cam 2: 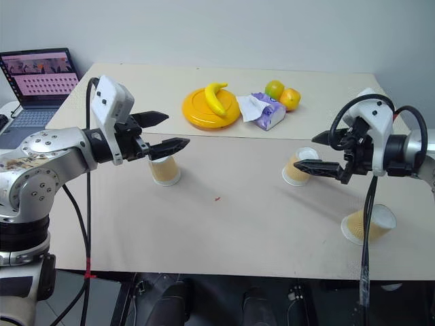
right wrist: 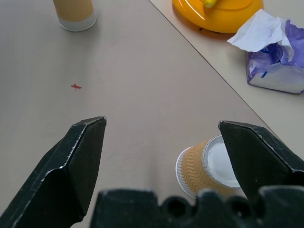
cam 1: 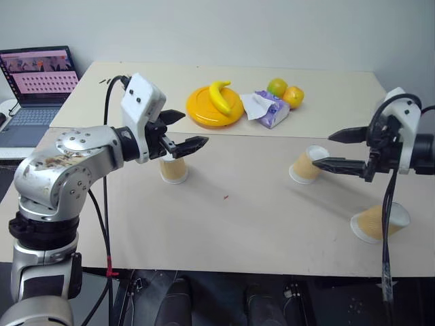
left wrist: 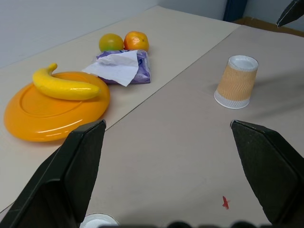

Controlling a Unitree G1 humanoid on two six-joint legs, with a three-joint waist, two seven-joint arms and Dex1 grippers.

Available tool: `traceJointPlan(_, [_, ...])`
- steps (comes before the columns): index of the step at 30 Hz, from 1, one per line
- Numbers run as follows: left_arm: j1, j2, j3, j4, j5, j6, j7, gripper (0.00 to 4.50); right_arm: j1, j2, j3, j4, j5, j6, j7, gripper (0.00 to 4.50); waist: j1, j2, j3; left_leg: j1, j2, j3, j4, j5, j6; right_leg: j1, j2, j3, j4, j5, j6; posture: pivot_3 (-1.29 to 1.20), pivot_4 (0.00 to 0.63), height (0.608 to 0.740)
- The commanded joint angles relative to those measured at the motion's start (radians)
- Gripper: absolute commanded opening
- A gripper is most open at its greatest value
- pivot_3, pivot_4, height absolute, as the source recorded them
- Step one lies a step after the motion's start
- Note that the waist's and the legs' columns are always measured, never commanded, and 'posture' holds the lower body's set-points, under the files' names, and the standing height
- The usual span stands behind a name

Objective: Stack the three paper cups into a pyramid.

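While both arms hang above the table (cam 1: 224,231), nothing is gripped and no cup sits on another.

Left gripper (cam 1: 182,132): centre-left of the left eye frame, raised over the table, fingers spread wide apart, empty.
Right gripper (cam 1: 340,149): right edge of the frame, fingers spread wide apart, empty, pointing toward frame centre.
Cup 1 (cam 1: 173,170): centre-left, upside down on the table, directly below the left gripper's fingers, not touched by them.
Cup 2 (cam 1: 306,164): centre-right, upside down, white base up, standing slightly tilted; the right gripper's lower finger (cam 1: 340,165) ends just beside it, and contact cannot be told.
Cup 3 (cam 1: 379,221): lower right, standing upside down near the table's front edge, well apart from cup 1.
Yellow plate (cam 1: 204,112): upper centre, on the far half of the table, with a banana (cam 1: 219,95) lying on it.
Tissue pack (cam 1: 268,109): purple, just right of the plate.
Two fruits (cam 1: 285,92): touching each other behind the tissue pack.
Laptop (cam 1: 37,81): upper left, screen lit, off the table's left side.
Red mark (cam 1: 225,197): on the tabletop, between cup 1 and cup 2.
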Motion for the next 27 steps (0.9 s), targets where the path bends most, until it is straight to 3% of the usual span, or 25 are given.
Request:
traceJointPlan(1, [-0.04,-0.016,0.037,-0.008,-0.049,-0.029,-0.054,4.5,0.02,-0.028,-0.087,-0.047,0.007,-0.014,-0.006,4.45,0.0,0.0,0.0,0.0,0.0,0.0,0.0,0.0,0.0,0.0,0.0,0.0,0.0,0.0,0.0,0.0,0.15,0.732])
traceJointPlan(6, [-0.104,-0.05,0.063,0.046,-0.14,-0.047,-0.171,4.5,0.078,-0.039,-0.167,-0.112,0.03,0.018,-0.025,4.45,0.004,0.0,0.0,-0.001,0.0,-0.001,0.002,0.0,0.001,0.0,0.0,-0.001,0.0,0.0,0.0,0.0,0.15,0.732])
traceJointPlan(12, [-0.131,-0.076,-0.029,0.096,-0.05,-0.13,-0.22,4.5,0.173,-0.045,-0.242,-0.125,-0.027,-0.036,-0.064,4.45,0.002,0.0,0.0,0.0,0.0,-0.001,0.005,-0.001,0.001,0.002,0.0,-0.001,0.002,0.0,0.0,0.0,0.15,0.732])
traceJointPlan(18, [-0.17,-0.145,-0.088,0.169,-0.004,-0.192,-0.267,4.5,0.379,-0.039,-0.441,-0.147,-0.108,-0.046,-0.068,4.45,0.008,0.0,0.0,-0.001,-0.001,-0.001,0.007,-0.001,0.001,0.003,0.0,0.0,0.001,0.001,0.002,0.0,0.15,0.732])
traceJointPlan(23, [-0.211,-0.187,-0.124,0.24,0.032,-0.232,-0.313,4.5,0.585,0.025,-0.637,-0.193,-0.157,-0.051,-0.051,4.45,0.01,0.0,0.0,-0.001,-0.001,-0.001,0.008,-0.001,0.002,0.003,0.0,-0.001,0.001,0.001,0.002,0.0,0.15,0.732])
traceJointPlan(27, [-0.249,-0.218,-0.147,0.3,0.038,-0.239,-0.371,4.5,0.706,0.181,-0.807,-0.208,-0.123,-0.068,-0.064,4.45,0.005,0.0,-0.001,-0.001,-0.001,-0.002,0.008,-0.001,0.002,0.004,0.0,-0.001,0.001,0.002,0.003,0.0,0.15,0.732])
